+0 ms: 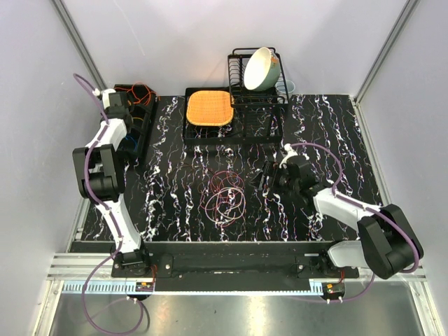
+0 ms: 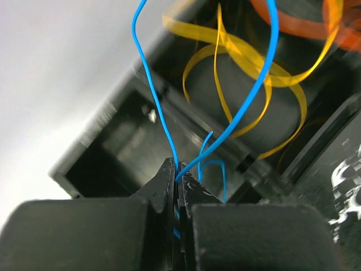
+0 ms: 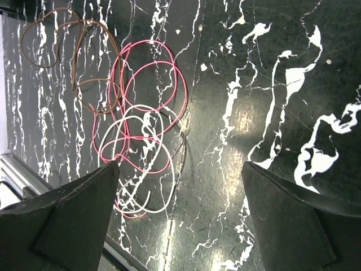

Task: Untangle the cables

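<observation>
Pinching a blue cable point(image 2: 256, 90) between closed jaws, the left gripper point(image 2: 179, 176) hangs just above the black bin point(image 2: 113, 141). Inside the bin lie yellow loops point(image 2: 237, 51) and what looks like an orange cable point(image 2: 293, 22), too blurred to be sure. Well away from the bin, the right gripper point(image 3: 180, 164) is spread wide over the tabletop point(image 3: 271, 84), above a tangled pink cable point(image 3: 151, 62), white cable point(image 3: 141, 107) and brown cable point(image 3: 93, 81).

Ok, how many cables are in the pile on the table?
3 clear: brown cable, pink cable overlapping it, white cable across the pink; a dark strand may be a fourth.
</observation>
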